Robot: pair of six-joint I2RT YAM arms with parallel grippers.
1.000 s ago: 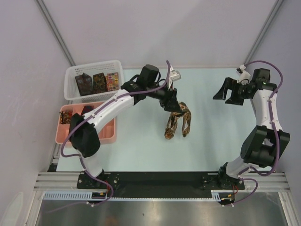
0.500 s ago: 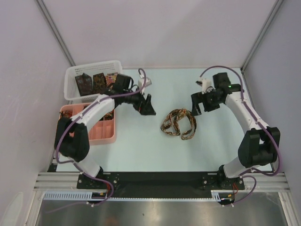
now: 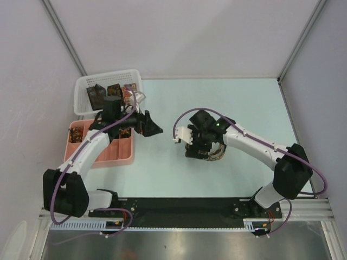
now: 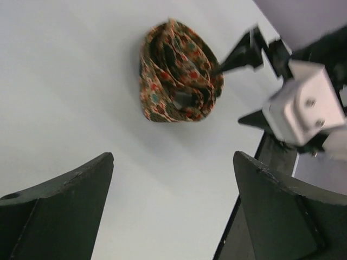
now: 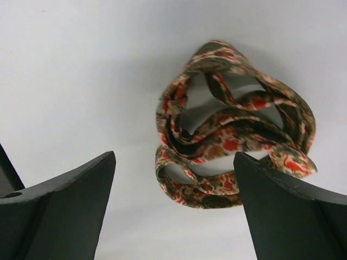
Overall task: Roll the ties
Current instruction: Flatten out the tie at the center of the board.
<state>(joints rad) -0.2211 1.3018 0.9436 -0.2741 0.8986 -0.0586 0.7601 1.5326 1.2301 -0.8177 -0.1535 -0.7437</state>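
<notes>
The right gripper (image 3: pixel 198 145), jaws wide, has moved over the one loose tie (image 3: pixel 218 154) coiled mid-table, hiding most of it from above. The left gripper (image 3: pixel 154 130), wide and empty, has pulled back toward the tray (image 3: pixel 116 158), whose contents its arm partly hides. Three folded ties (image 3: pixel 114 93) stand in the basket (image 3: pixel 81 103)
</notes>
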